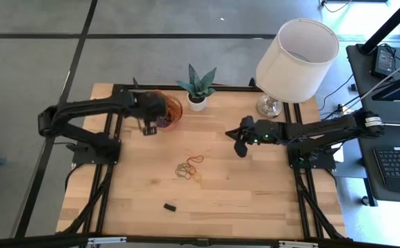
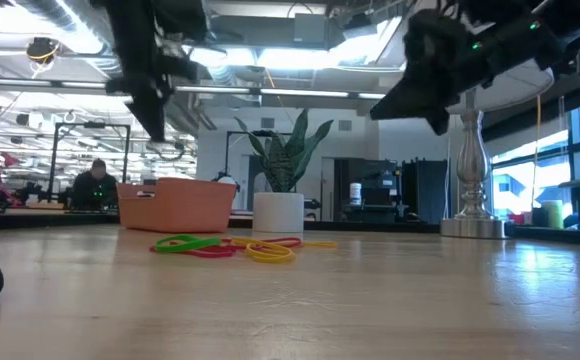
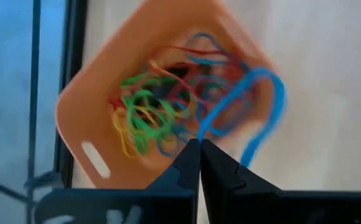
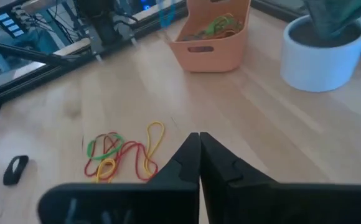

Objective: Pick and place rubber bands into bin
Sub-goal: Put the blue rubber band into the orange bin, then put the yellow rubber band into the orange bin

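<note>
My left tool [image 3: 198,144] hangs over the orange bin [image 3: 93,106] with its fingers pressed together on a blue rubber band [image 3: 255,118], while my right tool [image 4: 199,138], likewise closed but empty, hovers near the loose rubber bands [image 4: 121,155] on the surface [image 1: 255,186].

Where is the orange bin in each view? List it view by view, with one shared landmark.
High view: the bin sits at the table's far edge, under the left end effector.
Low view: left of centre, beside the white plant pot.
Left wrist view: fills the middle, holding rubber bands.
Right wrist view: top centre.
Shared landmark: the white plant pot next to the bin, in all but the left wrist view.
</note>
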Tool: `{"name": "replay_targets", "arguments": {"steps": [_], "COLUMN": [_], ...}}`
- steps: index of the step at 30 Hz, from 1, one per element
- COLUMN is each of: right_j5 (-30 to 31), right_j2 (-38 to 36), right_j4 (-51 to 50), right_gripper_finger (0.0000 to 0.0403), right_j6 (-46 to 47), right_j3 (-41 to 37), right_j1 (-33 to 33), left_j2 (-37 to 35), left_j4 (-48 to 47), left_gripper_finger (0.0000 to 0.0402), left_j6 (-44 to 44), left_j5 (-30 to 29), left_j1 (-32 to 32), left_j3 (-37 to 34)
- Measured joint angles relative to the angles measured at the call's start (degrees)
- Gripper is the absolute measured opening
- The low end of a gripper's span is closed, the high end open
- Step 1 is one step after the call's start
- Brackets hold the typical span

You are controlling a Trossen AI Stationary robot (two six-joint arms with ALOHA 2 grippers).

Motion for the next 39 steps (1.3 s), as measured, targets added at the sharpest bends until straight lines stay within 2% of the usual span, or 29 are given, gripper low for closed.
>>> {"name": "replay_targets", "arguments": {"steps": [3, 6, 10, 15, 20, 25, 31, 36, 39], "right_j5": [-0.02, -0.09, -0.22, -0.22, -0.19, -0.37, -4.52, -11.09, -11.76], "right_j2": [4.87, 10.05, 16.81, 21.75, 23.53, 23.84, 24.41, 28.59, 31.54], "right_j4": [1.84, 1.20, -0.11, -6.75, -16.19, -17.94, -17.81, -15.98, -14.02], "right_gripper_finger": [0.0003, 0.0002, 0.0003, 0.0014, 0.0023, 0.0036, 0.0069, 0.0095, 0.0105], "right_j6": [1.29, 0.53, -3.89, -4.72, -5.77, -10.59, -17.46, -20.09, -20.36], "right_j3": [1.57, 5.45, 10.98, 16.63, 20.16, 19.96, 19.89, 19.87, 19.86], "right_j1": [0.00, 0.01, 0.28, 0.28, 0.26, 0.26, 0.26, 0.26, 0.26], "left_j2": [0.32, 0.30, 0.30, 0.30, 0.16, -0.15, -0.36, -2.55, -4.55], "left_j4": [9.24, 16.74, 18.01, 18.14, 18.12, 17.89, 11.79, 9.20, 8.36], "left_gripper_finger": [0.0002, 0.0002, 0.0017, 0.0074, 0.0123, 0.0144, 0.0149, 0.0141, 0.0139], "left_j6": [5.28, 7.50, 9.48, 9.71, 9.67, 5.50, -2.88, -11.77, -18.27], "left_j5": [3.60, 3.89, 6.92, 8.37, 8.35, 9.21, 10.90, 10.83, 10.38], "left_j1": [7.24, 12.49, 16.75, 18.19, 18.12, 17.42, 13.98, 7.62, 2.89], "left_j3": [-4.12, -7.32, -8.02, -8.01, -8.01, -8.00, -5.53, -3.23, -2.97]}}
